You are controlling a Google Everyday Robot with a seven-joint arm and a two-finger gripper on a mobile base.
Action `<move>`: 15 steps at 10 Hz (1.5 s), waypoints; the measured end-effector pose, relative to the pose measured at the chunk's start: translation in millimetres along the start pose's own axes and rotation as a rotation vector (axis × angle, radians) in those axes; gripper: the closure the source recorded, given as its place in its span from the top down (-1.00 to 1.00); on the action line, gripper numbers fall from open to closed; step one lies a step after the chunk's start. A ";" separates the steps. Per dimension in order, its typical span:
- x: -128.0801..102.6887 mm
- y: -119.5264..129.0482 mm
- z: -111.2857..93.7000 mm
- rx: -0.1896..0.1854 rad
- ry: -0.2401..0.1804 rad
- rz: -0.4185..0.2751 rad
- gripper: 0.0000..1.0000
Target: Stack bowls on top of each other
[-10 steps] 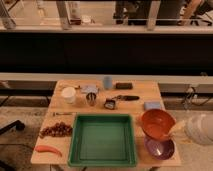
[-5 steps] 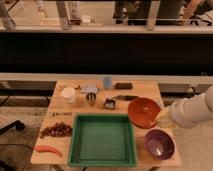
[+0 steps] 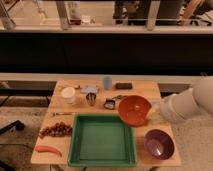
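Note:
The orange-red bowl (image 3: 133, 110) is tilted above the table's right half, just past the far right corner of the green tray. My gripper (image 3: 152, 113) comes in from the right on a white arm (image 3: 186, 104) and grips the bowl at its right rim. The dark purple bowl (image 3: 159, 144) stands upright and empty at the table's front right corner, apart from the orange-red bowl and nearer the camera than the gripper.
A green rectangular tray (image 3: 102, 159) fills the front middle of the wooden table (image 3: 145, 90). A white cup (image 3: 68, 95), a metal cup (image 3: 91, 98), a blue cup (image 3: 107, 82) and small dark items lie at the back. Grapes (image 3: 56, 130) and a red pepper (image 3: 48, 149) lie front left.
The orange-red bowl has moved with my gripper to the left and farther back, away from above the purple bowl, which now shows fully. The arm reaches further over the table.

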State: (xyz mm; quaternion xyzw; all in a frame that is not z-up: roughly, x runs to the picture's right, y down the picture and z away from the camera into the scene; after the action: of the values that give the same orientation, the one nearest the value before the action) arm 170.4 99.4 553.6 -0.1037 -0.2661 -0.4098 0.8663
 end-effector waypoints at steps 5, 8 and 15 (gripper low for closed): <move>-14.2 -5.0 0.2 -0.002 0.022 0.018 -1.00; -9.4 55.1 -8.3 0.002 0.040 0.087 -1.00; -18.6 164.2 32.8 -0.036 0.037 0.254 -1.00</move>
State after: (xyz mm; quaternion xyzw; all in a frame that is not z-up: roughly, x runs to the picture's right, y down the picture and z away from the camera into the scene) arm 274.0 230.1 577.2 -0.1444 -0.2274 -0.3034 0.9140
